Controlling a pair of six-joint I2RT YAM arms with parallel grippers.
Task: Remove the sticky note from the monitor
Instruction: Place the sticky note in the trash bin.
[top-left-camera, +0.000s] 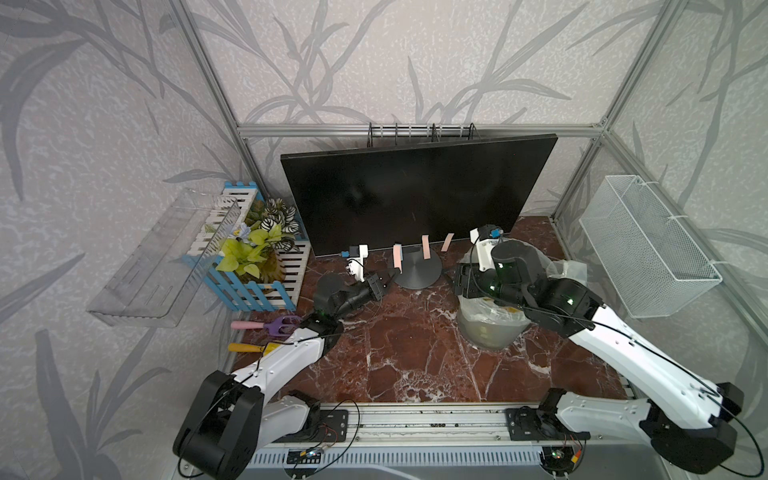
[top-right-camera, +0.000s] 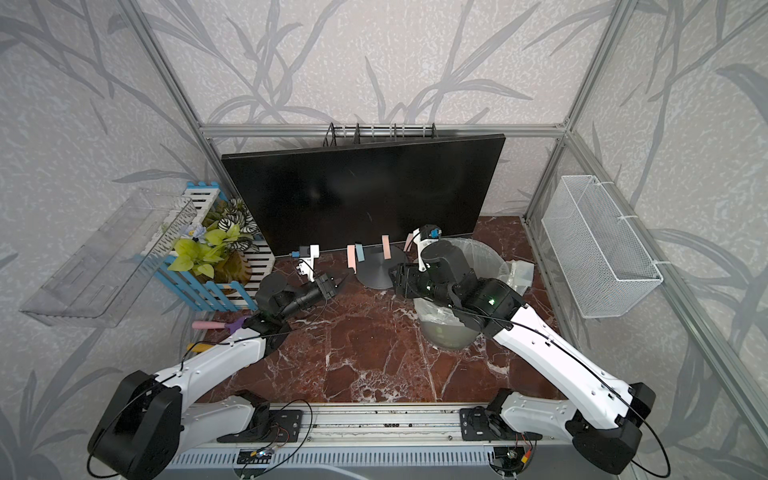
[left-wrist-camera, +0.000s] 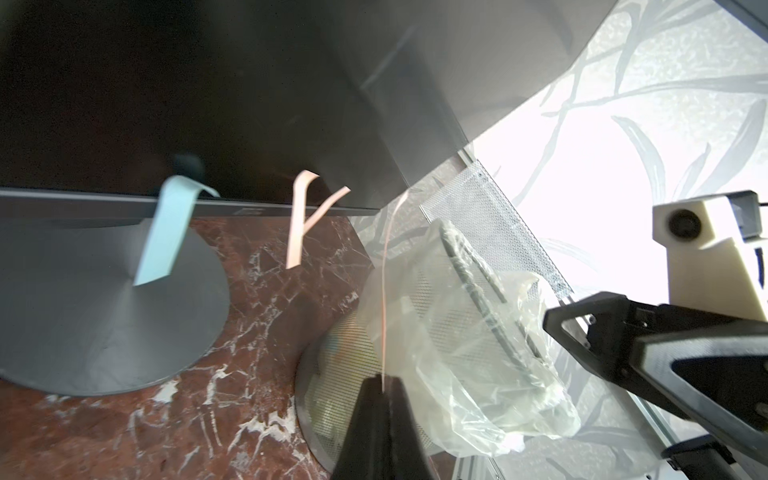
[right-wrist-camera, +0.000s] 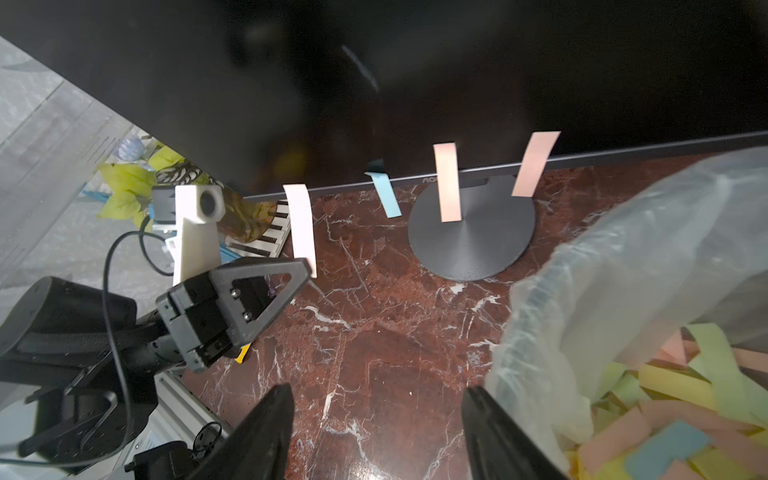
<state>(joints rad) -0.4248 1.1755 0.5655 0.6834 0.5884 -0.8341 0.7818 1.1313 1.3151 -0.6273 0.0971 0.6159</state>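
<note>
**A:** Why does the right gripper (right-wrist-camera: 374, 409) sit by the bin (top-left-camera: 486, 332), fingers apart and empty?

**B:** Probably waiting clear. Farther in, the left gripper (right-wrist-camera: 306, 267) is clamped on the low end of a pale note (right-wrist-camera: 300, 224). The note's top is at the monitor's (top-left-camera: 415, 195) lower edge. I'd guess the low hold is for peeling.

**A:** Anything in the way?

**B:** The stand (top-left-camera: 417, 272) sits just right, with three other notes (right-wrist-camera: 446, 183) hanging above it. The planter (top-left-camera: 257, 270) is left.
</note>
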